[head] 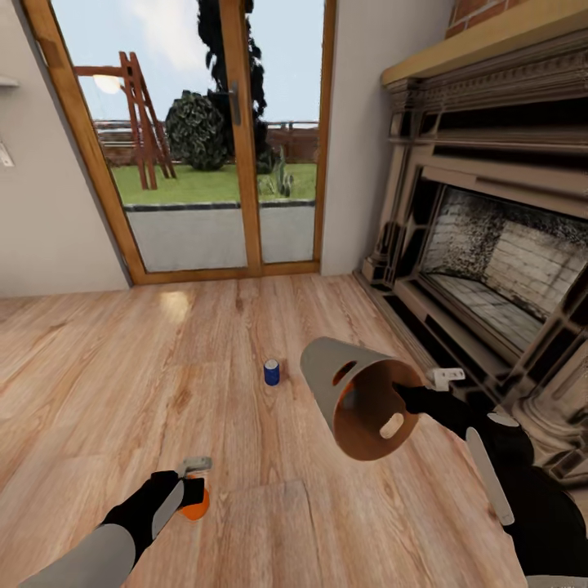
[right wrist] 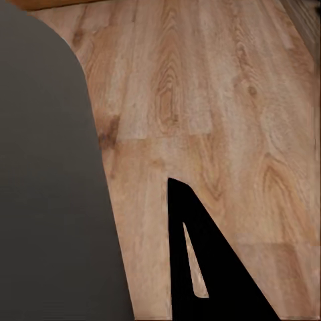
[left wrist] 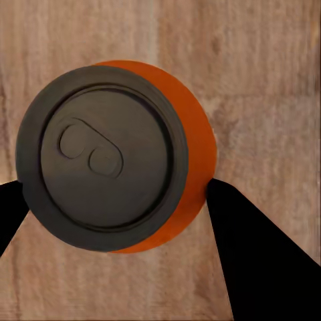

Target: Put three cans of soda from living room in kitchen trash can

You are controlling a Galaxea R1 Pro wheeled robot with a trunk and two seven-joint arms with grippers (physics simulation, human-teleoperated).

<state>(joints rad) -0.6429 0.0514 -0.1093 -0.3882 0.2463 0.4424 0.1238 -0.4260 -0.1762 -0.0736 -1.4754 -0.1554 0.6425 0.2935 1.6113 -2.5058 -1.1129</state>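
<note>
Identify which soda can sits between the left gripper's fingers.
The orange can, with the left gripper straddling it from above. The blue can stands alone farther out on the wood floor, toward the glass doors.

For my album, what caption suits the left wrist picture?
Looking straight down on an orange soda can held above the wood floor, left gripper fingers at either side.
</note>
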